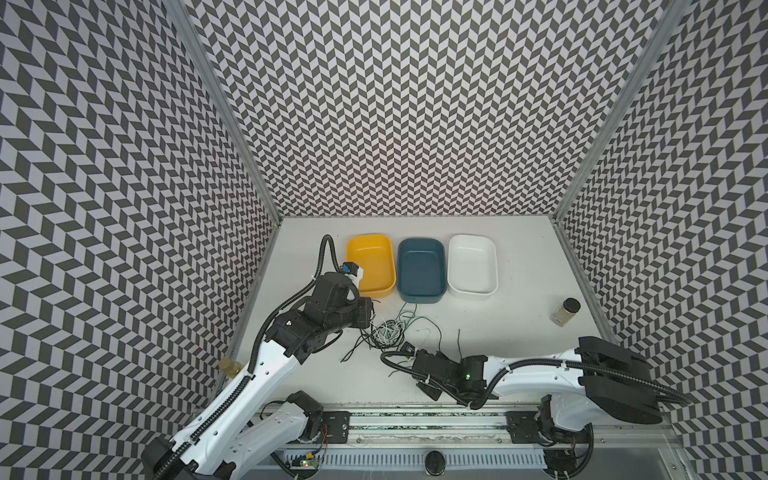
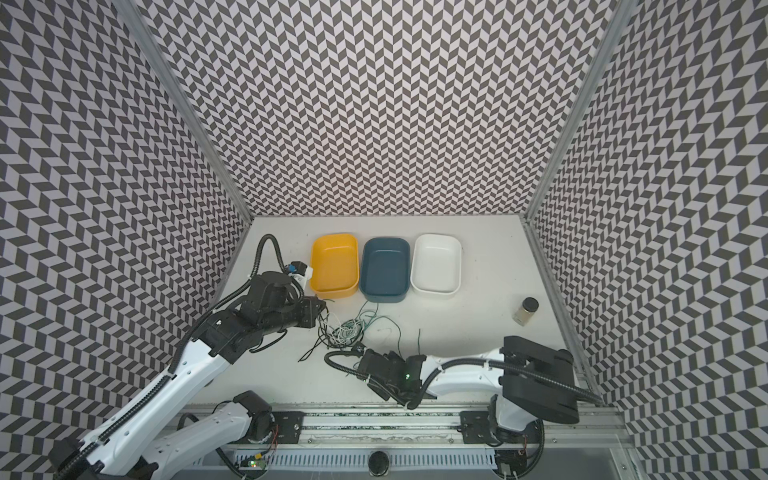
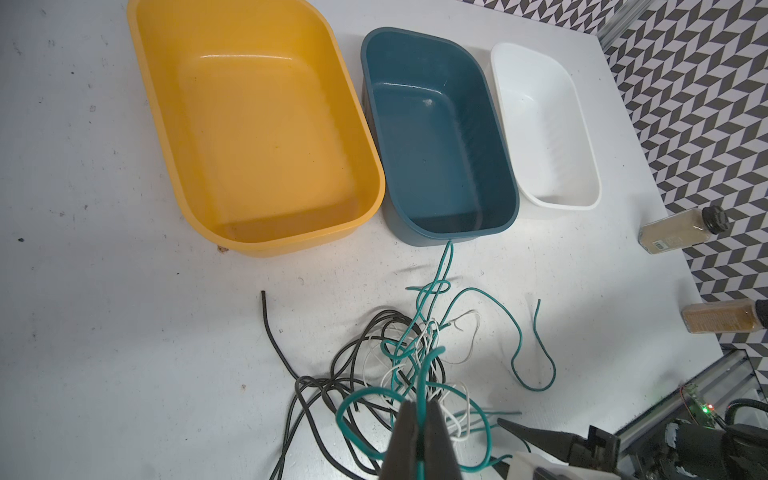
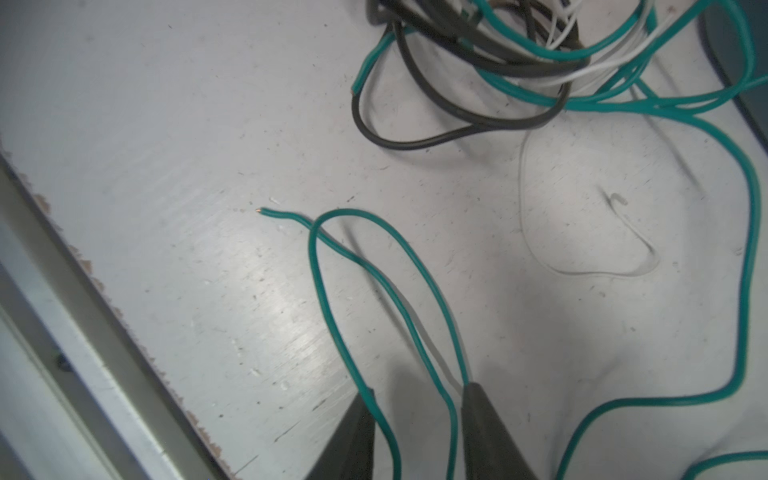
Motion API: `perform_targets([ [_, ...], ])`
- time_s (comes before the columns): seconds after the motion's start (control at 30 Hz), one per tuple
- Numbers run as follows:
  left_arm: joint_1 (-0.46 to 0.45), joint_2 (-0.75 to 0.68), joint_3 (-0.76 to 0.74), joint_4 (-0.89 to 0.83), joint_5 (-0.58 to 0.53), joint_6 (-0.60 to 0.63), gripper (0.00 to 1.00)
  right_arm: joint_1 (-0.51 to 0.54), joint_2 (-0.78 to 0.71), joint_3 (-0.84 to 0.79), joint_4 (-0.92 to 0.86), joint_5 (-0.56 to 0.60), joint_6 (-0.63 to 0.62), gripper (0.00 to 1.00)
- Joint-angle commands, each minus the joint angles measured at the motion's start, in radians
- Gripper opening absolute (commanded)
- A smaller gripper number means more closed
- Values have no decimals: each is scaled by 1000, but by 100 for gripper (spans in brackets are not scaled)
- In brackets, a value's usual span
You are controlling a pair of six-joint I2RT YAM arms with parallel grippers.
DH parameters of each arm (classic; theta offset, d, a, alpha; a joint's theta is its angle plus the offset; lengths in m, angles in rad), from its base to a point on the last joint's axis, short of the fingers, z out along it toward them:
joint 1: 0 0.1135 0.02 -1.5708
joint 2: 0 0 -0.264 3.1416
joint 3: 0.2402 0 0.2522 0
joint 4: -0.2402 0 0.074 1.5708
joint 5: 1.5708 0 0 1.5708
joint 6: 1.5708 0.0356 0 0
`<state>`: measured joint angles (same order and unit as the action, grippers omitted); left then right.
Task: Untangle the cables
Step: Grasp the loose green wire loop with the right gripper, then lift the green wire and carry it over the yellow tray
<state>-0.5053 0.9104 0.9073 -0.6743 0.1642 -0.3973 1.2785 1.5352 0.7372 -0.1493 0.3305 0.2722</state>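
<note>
Left end effector [image 3: 422, 419] pinched closed, right end effector [image 4: 417, 401] jaws parted

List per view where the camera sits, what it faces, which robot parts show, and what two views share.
A top view: overhead at the front, looking down at the table; left arm, right arm.
A top view: beside it, same aim, same arms, teal tray.
Left wrist: faces yellow tray; left gripper shut on green cable.
Right wrist: low over table; right gripper open around green loop.
Shared: both wrists see the tangle.
</note>
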Motion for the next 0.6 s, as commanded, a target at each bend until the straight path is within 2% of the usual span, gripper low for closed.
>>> perform_targets([
  [0.0, 1, -18, 12, -7, -13, 5, 0, 1, 16, 20, 41, 57, 1, 20],
  [0.27, 1, -15, 12, -8, -9, 6, 0, -2, -6, 23, 37, 21, -10, 0],
  [0.57, -17, 4, 40, -47, -4, 21, 0, -2, -290, -6, -68, 17, -25, 0],
])
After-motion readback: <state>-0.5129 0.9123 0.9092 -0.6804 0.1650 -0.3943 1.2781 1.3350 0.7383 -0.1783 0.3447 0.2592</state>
